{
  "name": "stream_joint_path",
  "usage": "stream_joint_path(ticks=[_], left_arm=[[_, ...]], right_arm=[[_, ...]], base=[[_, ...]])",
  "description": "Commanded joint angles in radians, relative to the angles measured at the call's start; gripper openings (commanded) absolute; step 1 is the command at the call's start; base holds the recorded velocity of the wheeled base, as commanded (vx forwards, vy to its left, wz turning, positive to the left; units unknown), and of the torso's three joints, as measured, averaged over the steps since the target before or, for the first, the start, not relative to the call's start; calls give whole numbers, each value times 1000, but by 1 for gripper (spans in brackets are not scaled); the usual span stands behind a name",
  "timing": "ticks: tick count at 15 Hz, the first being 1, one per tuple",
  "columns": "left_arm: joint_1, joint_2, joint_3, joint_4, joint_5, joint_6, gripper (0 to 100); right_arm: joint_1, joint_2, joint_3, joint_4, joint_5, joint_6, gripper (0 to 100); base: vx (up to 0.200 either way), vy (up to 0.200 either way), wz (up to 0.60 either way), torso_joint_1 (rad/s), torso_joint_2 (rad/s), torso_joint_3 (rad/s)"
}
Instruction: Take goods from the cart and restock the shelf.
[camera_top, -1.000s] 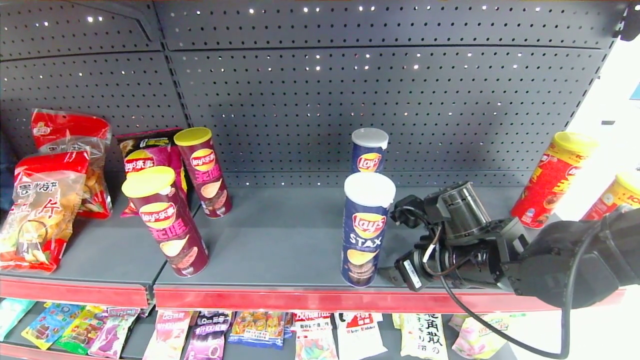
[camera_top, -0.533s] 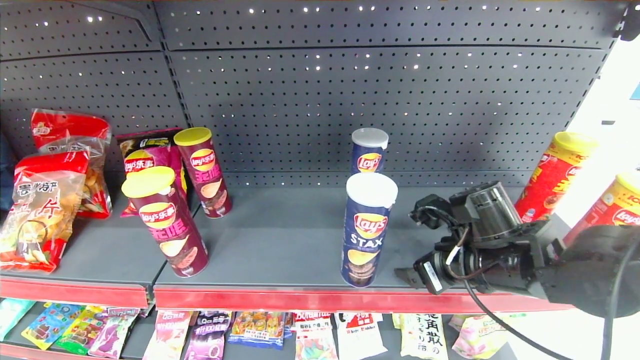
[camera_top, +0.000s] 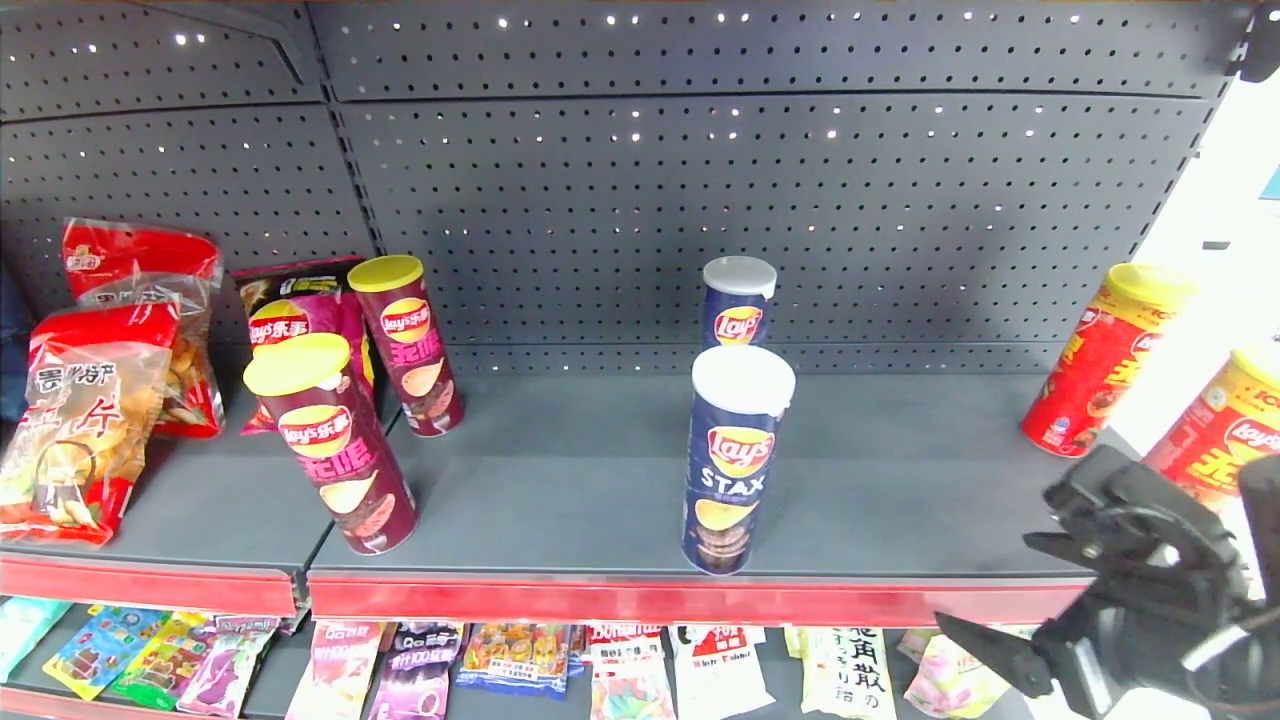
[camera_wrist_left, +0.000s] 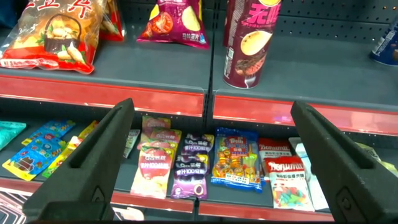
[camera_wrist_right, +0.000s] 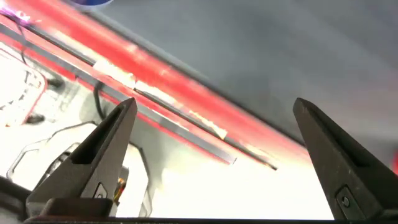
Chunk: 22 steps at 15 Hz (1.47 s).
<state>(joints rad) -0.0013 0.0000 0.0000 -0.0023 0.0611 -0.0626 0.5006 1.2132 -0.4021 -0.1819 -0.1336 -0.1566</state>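
Observation:
A dark blue chip can (camera_top: 735, 460) with a white lid stands upright at the front of the grey shelf (camera_top: 580, 500), and a second blue can (camera_top: 738, 300) stands behind it. My right gripper (camera_top: 985, 582) hangs open and empty in front of the shelf's red front edge at the lower right, well clear of the front can. From the right wrist view the right gripper (camera_wrist_right: 214, 106) faces that red edge (camera_wrist_right: 168, 93). My left gripper (camera_wrist_left: 212, 106) is open and empty in front of the shelf's red lip, with a maroon can (camera_wrist_left: 249, 37) above.
Two maroon cans (camera_top: 335, 445) lean at the shelf's left, next to snack bags (camera_top: 90, 420). Two red cans (camera_top: 1105, 355) stand at the right end. Small packets (camera_top: 520, 660) line the lower shelf. Bare shelf lies between the maroon and blue cans.
My right arm has pulled back from beside the front blue can, moving right and up off the shelf. The can stays upright where it stood.

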Motion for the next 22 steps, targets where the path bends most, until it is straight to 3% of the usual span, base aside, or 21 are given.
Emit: stream_joint_path(ticks=[1,2,5,7,9,11,12,14,15,17,21,22], left_arm=[[0,0,0,-1,0,0,100],[1,0,0,-1,0,0,100],[0,0,0,-1,0,0,100],[0,0,0,-1,0,0,100],[0,0,0,-1,0,0,100],[1,0,0,-1,0,0,100],[0,0,0,-1,0,0,100],[0,0,0,-1,0,0,100],[1,0,0,-1,0,0,100],[1,0,0,-1,0,0,100],[0,0,0,-1,0,0,100],[0,0,0,-1,0,0,100]], right_arm=[[-237,-371,164,7,206,-106,100],[-303,-439,187,9,259,-133,100],[-392,-709,299,9,261,-141,100],[-404,-942,398,10,261,-132,100],[-404,-1103,394,125,264,-104,100],[-404,-1117,384,160,230,-40,100],[-404,-1117,385,159,112,120,100],[-404,-1118,387,156,88,261,100],[-404,-1118,390,145,52,264,100],[-404,-1117,399,128,0,146,100],[-458,-1107,394,142,-64,140,100],[-505,-1118,394,142,-67,143,100]], base=[[0,0,0,0,0,0],[0,0,0,0,0,0],[0,0,0,0,0,0],[0,0,0,0,0,0],[0,0,0,0,0,0],[0,0,0,0,0,0],[0,0,0,0,0,0],[0,0,0,0,0,0],[0,0,0,0,0,0],[0,0,0,0,0,0],[0,0,0,0,0,0],[0,0,0,0,0,0]])
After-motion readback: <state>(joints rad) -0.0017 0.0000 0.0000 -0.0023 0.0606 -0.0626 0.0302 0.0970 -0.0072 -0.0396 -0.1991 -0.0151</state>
